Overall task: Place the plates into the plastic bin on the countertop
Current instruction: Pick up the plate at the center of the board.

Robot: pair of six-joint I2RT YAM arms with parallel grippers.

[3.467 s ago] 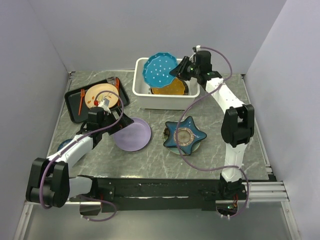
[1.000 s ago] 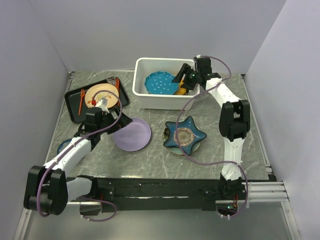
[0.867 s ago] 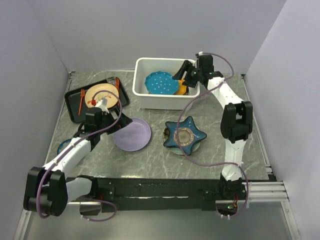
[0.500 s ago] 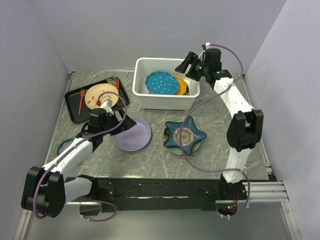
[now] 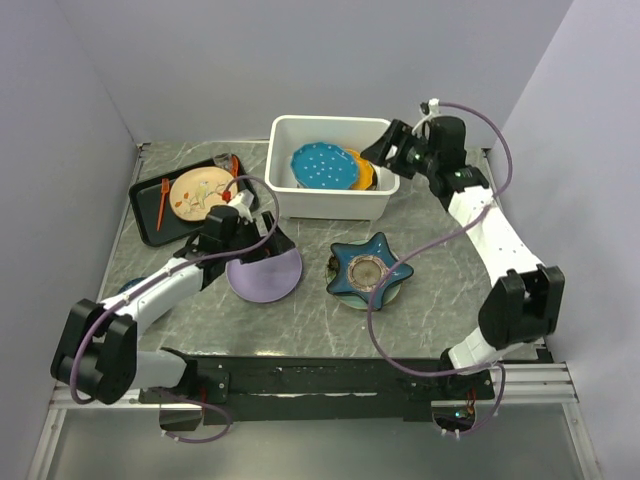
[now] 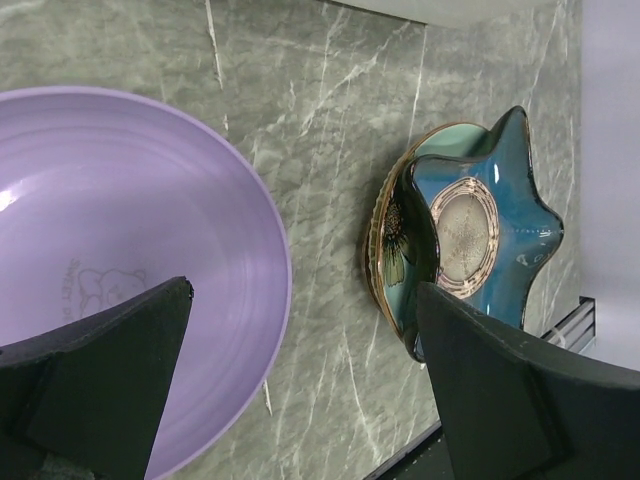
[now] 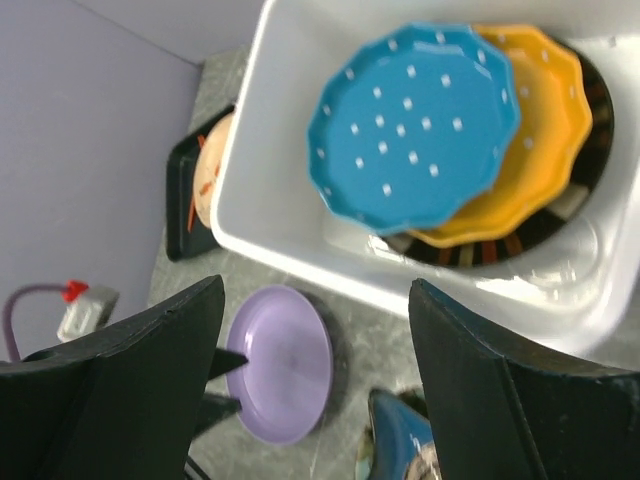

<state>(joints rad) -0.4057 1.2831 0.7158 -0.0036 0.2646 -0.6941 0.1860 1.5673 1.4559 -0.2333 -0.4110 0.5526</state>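
We count three plates in the bin (image 5: 330, 205): the blue plate (image 5: 325, 165) lies on the orange plate (image 5: 363, 170), with a dark plate (image 7: 590, 150) beneath. Five are left on the countertop (image 5: 440, 270): the purple plate (image 5: 265, 275), the star plate (image 5: 370, 268) stacked on a green plate (image 6: 395, 260), a blue plate by our left arm, and the plate on the black tray. We judge the job less than half done. Our right claw (image 7: 317, 283) hangs wide and empty above the bin's right end. Our left claw (image 6: 300, 290) is spread fully over the purple plate's rim, not yet gripping it.
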